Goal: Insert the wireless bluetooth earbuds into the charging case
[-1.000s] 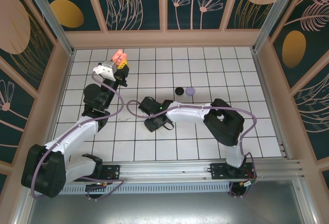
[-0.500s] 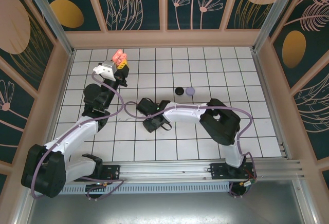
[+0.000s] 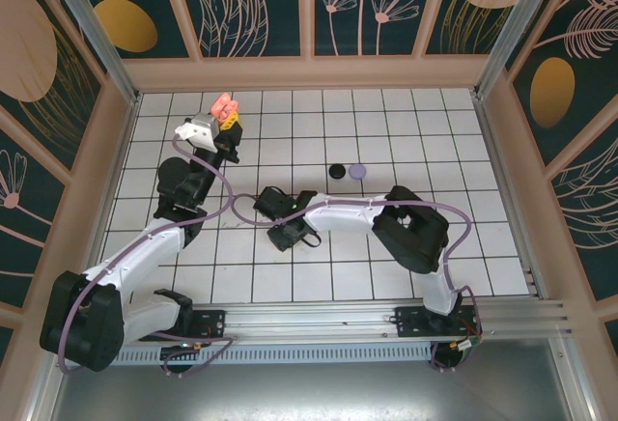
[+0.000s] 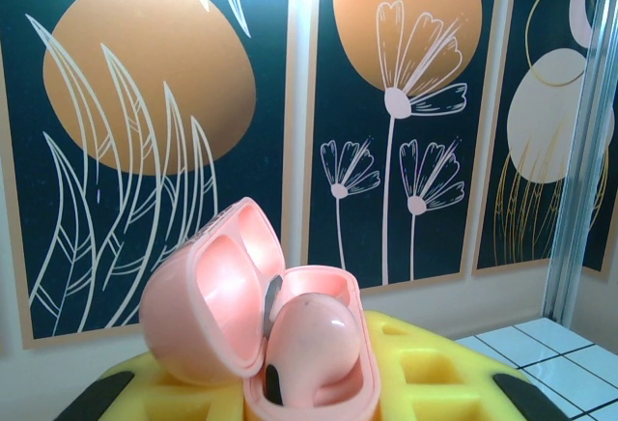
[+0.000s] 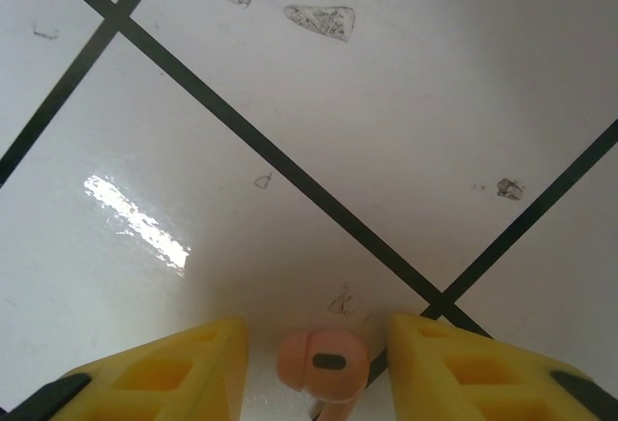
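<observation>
Straddling earbud (image 5: 323,363) (bottom cut off), right end effector (image 5: 314,342) spread; left end effector (image 4: 290,387) pinching case (image 4: 208,305).

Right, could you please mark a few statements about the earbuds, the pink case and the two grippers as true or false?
1. The glossy pink plastic charging case in the left gripper has its lid open. True.
2. Both its sockets are empty. False: a pink seated earbud fills one.
3. A small salmon-pink stemmed earbud lies on the white tiled table between the yellow fingers of the right gripper. True.
4. Those fingers pinch it. False: gaps show on both sides.
</observation>
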